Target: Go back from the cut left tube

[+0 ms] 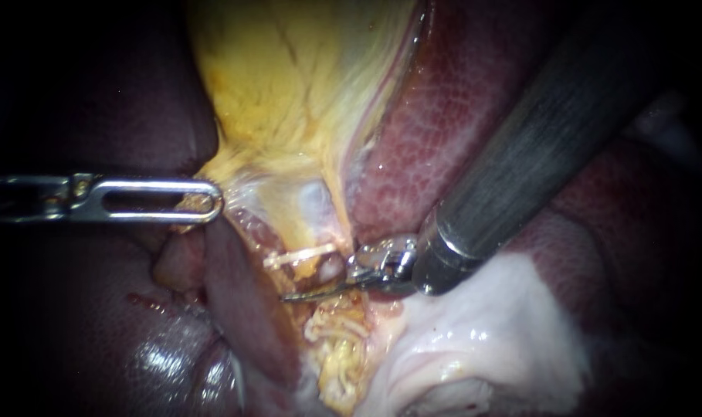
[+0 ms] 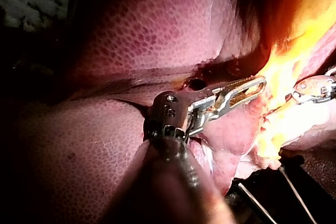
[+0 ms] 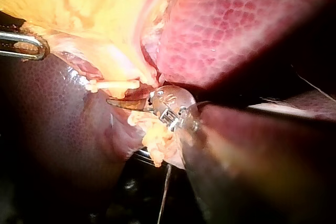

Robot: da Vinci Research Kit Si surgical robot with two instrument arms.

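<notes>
The yellow gallbladder (image 1: pixel 289 85) hangs down the middle of the endoscope view and narrows to a neck. My left instrument (image 1: pixel 211 202) comes in level from the left, its slotted jaws shut on the gallbladder's lower left edge. A white clip (image 1: pixel 300 255) crosses the tube just below the neck. Under the clip lie the thin curved blades of my right instrument (image 1: pixel 289 296), shut and empty. Below them sits a frayed yellowish tube end (image 1: pixel 339 344). The right wrist view shows the blades (image 3: pixel 113 102) just under the clip (image 3: pixel 115 84).
Dark red liver (image 1: pixel 459 100) lies on both sides of the gallbladder. Pale white tissue (image 1: pixel 482 332) spreads under the thick shaft (image 1: pixel 520 154) of my right instrument. In the left wrist view, my left jaws (image 2: pixel 257 85) hold yellow tissue, and my right instrument's wrist (image 2: pixel 315 90) shows beyond.
</notes>
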